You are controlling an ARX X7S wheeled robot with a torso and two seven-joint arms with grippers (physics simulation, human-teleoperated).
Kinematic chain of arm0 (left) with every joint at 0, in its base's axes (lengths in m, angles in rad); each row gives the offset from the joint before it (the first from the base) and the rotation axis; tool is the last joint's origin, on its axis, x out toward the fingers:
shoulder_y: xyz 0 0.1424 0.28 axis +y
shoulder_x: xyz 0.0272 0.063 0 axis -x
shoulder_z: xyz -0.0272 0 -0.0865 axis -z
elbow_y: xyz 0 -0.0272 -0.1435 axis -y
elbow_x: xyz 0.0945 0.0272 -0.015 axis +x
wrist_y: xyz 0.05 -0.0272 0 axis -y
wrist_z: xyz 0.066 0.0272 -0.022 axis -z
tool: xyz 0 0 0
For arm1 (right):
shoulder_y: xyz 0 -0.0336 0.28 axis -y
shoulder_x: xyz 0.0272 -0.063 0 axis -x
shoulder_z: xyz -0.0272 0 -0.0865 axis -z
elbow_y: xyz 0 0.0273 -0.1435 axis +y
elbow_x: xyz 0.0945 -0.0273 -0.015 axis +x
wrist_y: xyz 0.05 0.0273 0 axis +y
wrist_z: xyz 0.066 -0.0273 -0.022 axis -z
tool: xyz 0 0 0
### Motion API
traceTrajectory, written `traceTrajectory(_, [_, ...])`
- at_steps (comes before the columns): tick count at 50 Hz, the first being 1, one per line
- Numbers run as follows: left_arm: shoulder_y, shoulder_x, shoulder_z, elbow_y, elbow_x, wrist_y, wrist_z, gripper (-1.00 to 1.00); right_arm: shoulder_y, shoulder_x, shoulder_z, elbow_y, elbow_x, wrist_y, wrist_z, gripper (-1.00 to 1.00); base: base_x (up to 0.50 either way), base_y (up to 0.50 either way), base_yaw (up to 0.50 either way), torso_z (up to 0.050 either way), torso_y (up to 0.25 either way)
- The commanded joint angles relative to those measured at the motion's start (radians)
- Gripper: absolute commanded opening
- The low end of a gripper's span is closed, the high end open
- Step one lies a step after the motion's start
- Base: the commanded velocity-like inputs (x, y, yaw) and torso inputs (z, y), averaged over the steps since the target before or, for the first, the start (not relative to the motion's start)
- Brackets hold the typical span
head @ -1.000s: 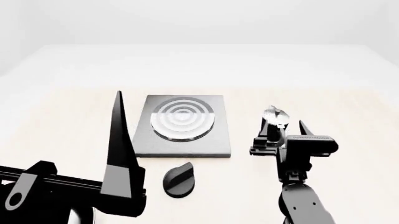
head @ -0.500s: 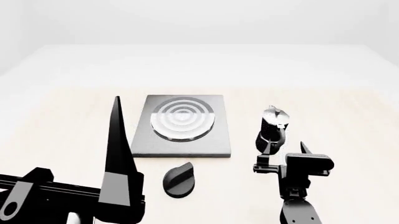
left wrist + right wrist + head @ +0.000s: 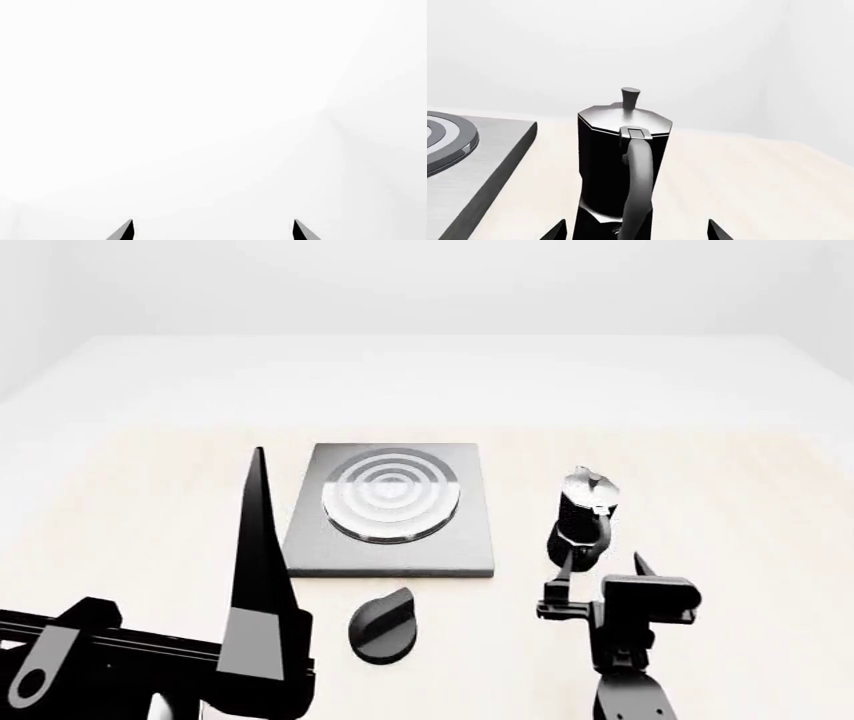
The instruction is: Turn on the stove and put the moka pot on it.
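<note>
The stove [image 3: 387, 540] is a flat grey slab with a ringed burner [image 3: 391, 494]; its corner [image 3: 487, 150] also shows in the right wrist view. Its black knob [image 3: 383, 625] lies on the table in front of it. The moka pot [image 3: 583, 512] stands upright to the stove's right, with its handle [image 3: 639, 175] facing my right gripper. My right gripper [image 3: 602, 562] is open just short of the pot, its tips either side of the handle without touching it. My left gripper [image 3: 213, 225] is open and empty, pointing at blank white; one of its fingers [image 3: 259, 540] rises left of the stove.
The light wooden table [image 3: 721, 490] runs wide around the stove and pot, with a white floor and wall beyond. My left arm's black bracket [image 3: 80, 640] fills the lower left of the head view.
My right gripper has drawn back from the moka pot toward the robot and sits lower in the head view. The pot has stayed in place. The left arm has barely shifted.
</note>
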Motion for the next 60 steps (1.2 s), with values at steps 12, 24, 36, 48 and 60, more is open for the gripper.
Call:
traceTrajectory(12, [0.007, -0.001, 0.016, 0.000, 0.006, -0.008, -0.002, 1.00, 0.049, 0.007, 0.005, -0.031, -0.005, 0.069, 0.001, 1.00, 0.00, 0.00, 0.00, 0.000, 0.000])
traceTrajectory(24, [0.005, -0.001, 0.016, 0.000, 0.001, -0.013, -0.002, 1.00, 0.082, -0.001, 0.003, 0.012, -0.007, 0.065, -0.002, 1.00, 0.00, 0.00, 0.00, 0.000, 0.000])
traceTrajectory(36, [0.002, -0.003, 0.020, 0.000, -0.003, -0.017, -0.005, 1.00, 0.099, -0.022, 0.035, 0.135, -0.040, -0.010, -0.019, 1.00, 0.00, 0.00, 0.00, 0.000, 0.000])
traceTrajectory(48, [0.014, -0.004, 0.022, 0.000, -0.006, -0.011, -0.013, 1.00, 0.095, -0.021, 0.054, 0.120, -0.074, -0.035, -0.009, -1.00, 0.00, 0.00, 0.00, 0.000, 0.000])
traceTrajectory(60, [0.017, -0.003, 0.021, 0.000, -0.010, -0.011, -0.014, 1.00, 0.052, 0.041, 0.034, -0.398, -0.092, 0.293, 0.041, -1.00, 0.00, 0.00, 0.00, 0.000, 0.000])
